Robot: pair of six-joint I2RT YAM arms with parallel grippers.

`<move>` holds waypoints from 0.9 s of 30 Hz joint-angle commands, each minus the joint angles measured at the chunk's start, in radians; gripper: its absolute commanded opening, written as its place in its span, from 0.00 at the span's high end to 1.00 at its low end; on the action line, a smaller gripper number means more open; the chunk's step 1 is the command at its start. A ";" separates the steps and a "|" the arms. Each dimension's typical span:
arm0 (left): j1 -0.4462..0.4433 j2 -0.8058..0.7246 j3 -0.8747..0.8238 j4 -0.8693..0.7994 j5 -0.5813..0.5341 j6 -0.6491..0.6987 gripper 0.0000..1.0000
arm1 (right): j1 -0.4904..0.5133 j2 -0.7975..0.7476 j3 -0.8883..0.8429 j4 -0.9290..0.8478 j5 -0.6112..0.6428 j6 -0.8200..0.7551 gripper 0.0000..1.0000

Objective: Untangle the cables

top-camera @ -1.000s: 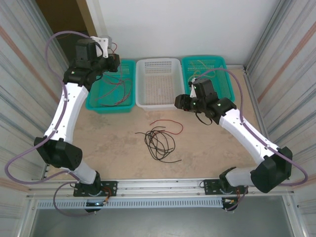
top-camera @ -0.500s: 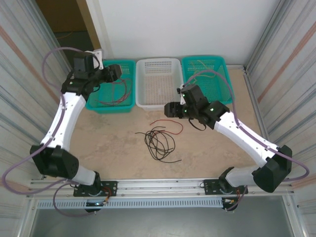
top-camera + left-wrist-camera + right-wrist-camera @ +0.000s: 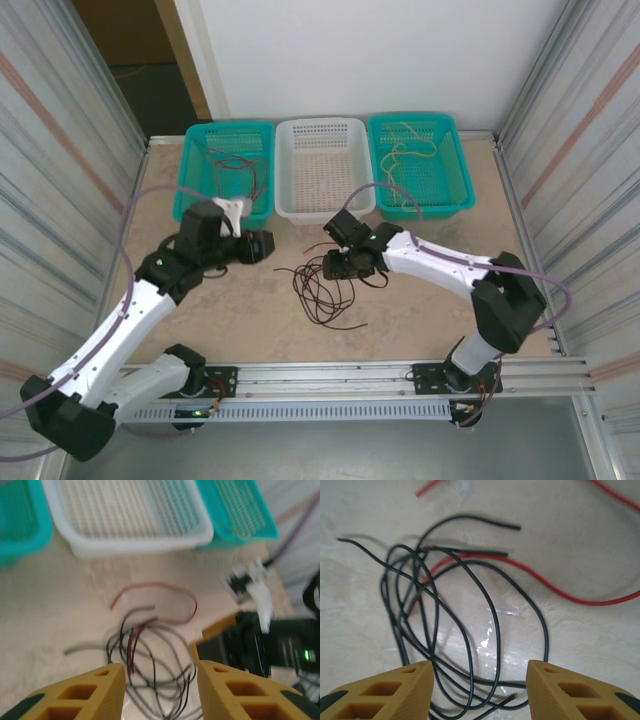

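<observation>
1. Hovering low over a tangle of thin black wire loops [image 3: 432,657], the right hand [image 3: 479,672] holds its two yellow fingers spread wide, one on each side of the bundle, gripping nothing.
2. From the opposite side the left hand [image 3: 159,672] faces the same heap [image 3: 150,670], also wide apart and empty, with the right arm's dark wrist close beyond the wires.
3. Seen from above, the tangle [image 3: 322,292] lies mid-way across the beige stone-patterned worktop [image 3: 220,310], between the left hand [image 3: 262,246] and the right hand [image 3: 335,265].
4. One thin red wire [image 3: 545,586] threads under and through the black loops, its free end curving away towards the baskets [image 3: 155,585].
5. Behind, a teal plastic basket [image 3: 183,190] holds red and dark strands, a white slotted basket [image 3: 325,123] sits in the middle, and a second teal basket [image 3: 465,185] holds a yellow-tan wire [image 3: 400,160].
6. Likely risks: closing here would pinch several black strands together and drag the whole heap, tightening it round the red wire; both hands working this near could also collide.
</observation>
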 commanded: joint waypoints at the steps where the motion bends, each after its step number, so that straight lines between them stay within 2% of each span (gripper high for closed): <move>1: -0.053 -0.059 -0.079 -0.009 -0.101 -0.099 0.63 | 0.014 0.058 0.028 0.010 0.006 0.052 0.54; 5: -0.058 -0.092 -0.139 0.016 -0.095 -0.167 0.69 | -0.013 0.148 0.064 -0.007 -0.013 0.052 0.60; 14: -0.059 -0.066 -0.131 0.030 -0.099 -0.150 0.74 | -0.027 0.254 0.110 -0.029 -0.035 0.025 0.69; 17: -0.059 -0.059 -0.129 0.038 -0.091 -0.157 0.75 | -0.028 0.264 0.114 -0.032 -0.031 0.022 0.79; 21: -0.058 -0.060 -0.128 0.048 -0.091 -0.157 0.75 | -0.016 0.200 0.108 -0.030 0.005 -0.007 0.97; 23: -0.059 -0.060 -0.118 0.054 -0.087 -0.151 0.74 | -0.001 0.131 0.099 -0.025 0.042 -0.040 1.00; 27: -0.059 -0.052 -0.077 0.103 -0.042 -0.125 0.70 | 0.039 -0.035 0.084 -0.013 0.112 -0.122 1.00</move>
